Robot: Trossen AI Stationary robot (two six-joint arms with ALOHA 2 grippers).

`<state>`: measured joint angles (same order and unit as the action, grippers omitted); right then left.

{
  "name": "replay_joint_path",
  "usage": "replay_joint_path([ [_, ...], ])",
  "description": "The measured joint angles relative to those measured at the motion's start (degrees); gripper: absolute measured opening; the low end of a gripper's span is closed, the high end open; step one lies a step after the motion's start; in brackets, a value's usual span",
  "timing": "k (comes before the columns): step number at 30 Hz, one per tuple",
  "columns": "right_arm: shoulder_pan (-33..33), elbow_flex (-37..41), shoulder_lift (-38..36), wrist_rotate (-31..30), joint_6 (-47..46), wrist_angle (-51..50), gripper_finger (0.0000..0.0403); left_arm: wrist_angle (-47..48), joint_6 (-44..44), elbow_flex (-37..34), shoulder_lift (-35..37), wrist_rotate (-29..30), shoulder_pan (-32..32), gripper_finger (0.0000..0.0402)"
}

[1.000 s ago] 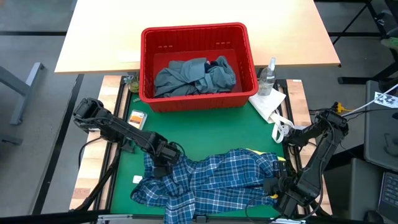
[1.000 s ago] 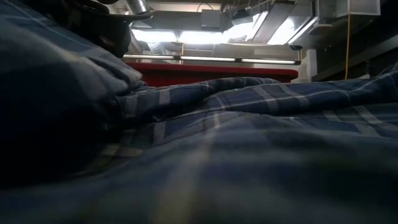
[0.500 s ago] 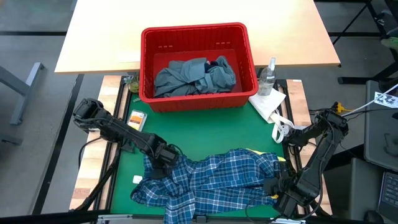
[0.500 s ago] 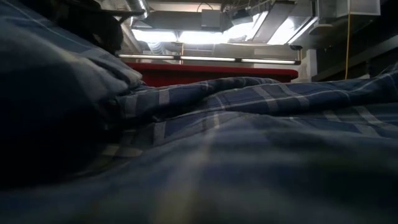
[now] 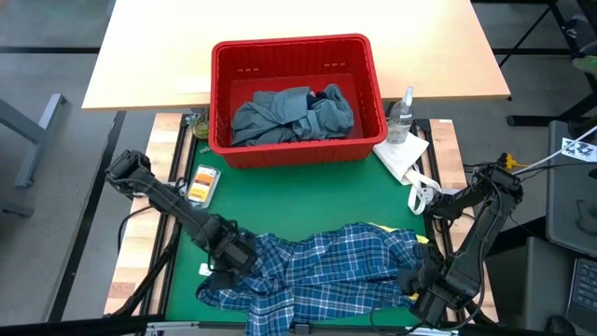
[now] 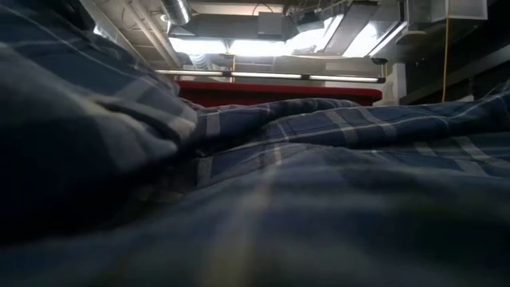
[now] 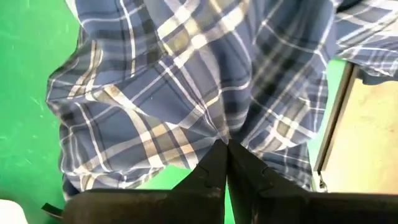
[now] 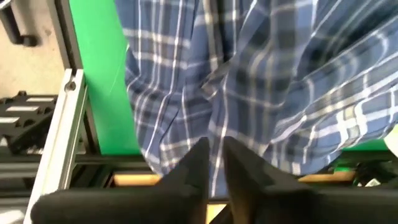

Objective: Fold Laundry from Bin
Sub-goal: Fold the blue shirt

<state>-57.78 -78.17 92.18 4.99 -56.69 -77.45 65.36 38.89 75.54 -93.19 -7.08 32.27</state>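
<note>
On green mat: left tool (image 7: 225, 148) and right tool (image 8: 214, 149) each pinching plaid shirt (image 5: 326, 271) edge.

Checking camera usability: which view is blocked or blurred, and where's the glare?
Low view: plaid shirt fills the frame, close and out of focus, ceiling lights blown out behind the bin. High view: evenly lit, sharp. Wrist views: clear on the plaid.
</note>
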Motion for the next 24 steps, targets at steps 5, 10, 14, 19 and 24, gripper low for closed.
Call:
replay_joint_path([
  [5,0.0,0.0,0.0,-0.43,0.34,0.93,0.0008,0.11,1.43,0.27,0.0,0.66,1.21,0.0],
  [10,0.0,0.0,0.0,-0.38,1.05,1.39,0.0034,0.09,1.83,0.27,0.0,0.65,1.3,0.0],
  [14,0.0,0.0,0.0,-1.86,1.05,1.35,0.0087,0.07,3.08,0.27,0.0,0.39,1.3,0.0],
  [19,0.0,0.0,0.0,-3.25,-0.34,0.87,0.0154,0.0,3.17,0.27,0.0,0.25,1.63,0.0],
  [24,0.04,0.0,0.0,2.13,-0.52,1.67,0.0198,-0.02,3.75,0.27,0.0,0.37,1.71,0.0],
])
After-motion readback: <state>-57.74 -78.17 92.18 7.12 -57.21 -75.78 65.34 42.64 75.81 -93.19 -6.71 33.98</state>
